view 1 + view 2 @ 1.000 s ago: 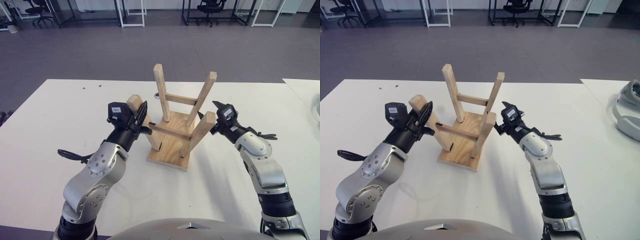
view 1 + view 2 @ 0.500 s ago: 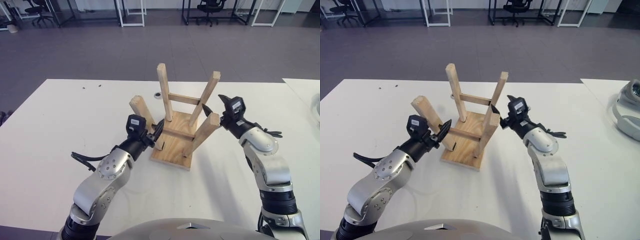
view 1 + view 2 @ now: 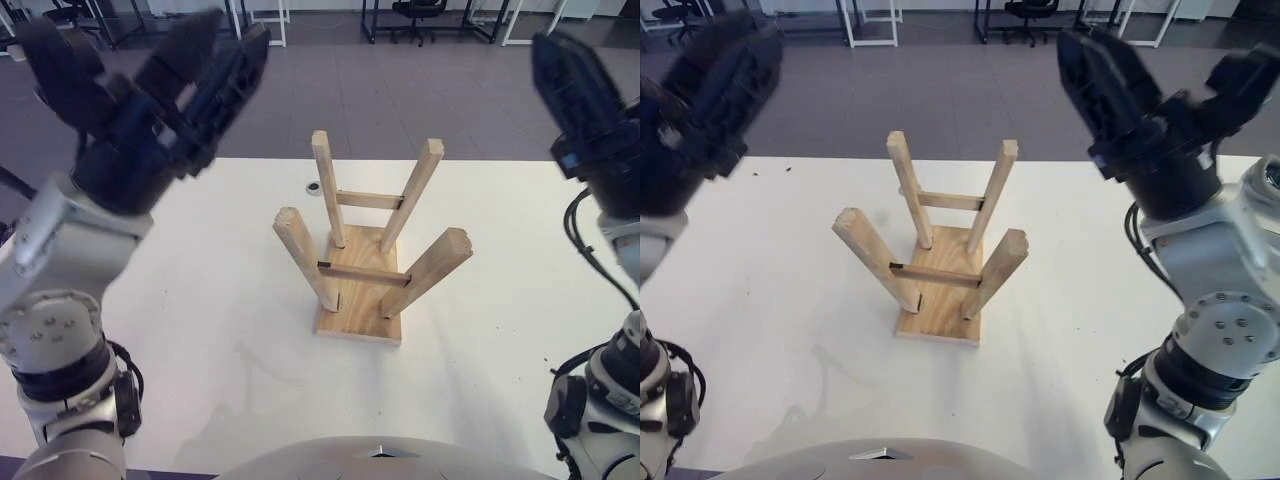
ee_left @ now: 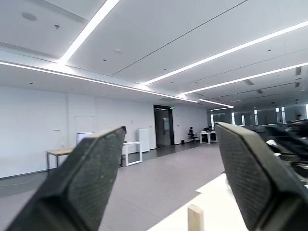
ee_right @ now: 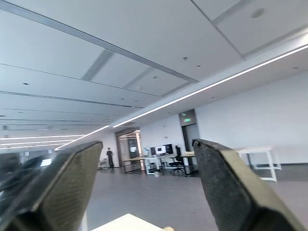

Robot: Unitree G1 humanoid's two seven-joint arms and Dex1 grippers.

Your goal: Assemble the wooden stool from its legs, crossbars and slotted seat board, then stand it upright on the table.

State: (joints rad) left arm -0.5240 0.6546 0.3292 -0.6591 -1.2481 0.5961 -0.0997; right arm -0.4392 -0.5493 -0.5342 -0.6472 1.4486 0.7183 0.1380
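On table [image 3: 200, 250], upturned stool [image 3: 360, 270], well below left tool [image 4: 171, 132] and right tool [image 5: 147, 144], both spread wide.

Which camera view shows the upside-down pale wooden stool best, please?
The left eye view: the whole pale wooden stool sits unobstructed, upside down. The right eye view shows the same. The left wrist view catches one leg tip; the right wrist view, perhaps a sliver.
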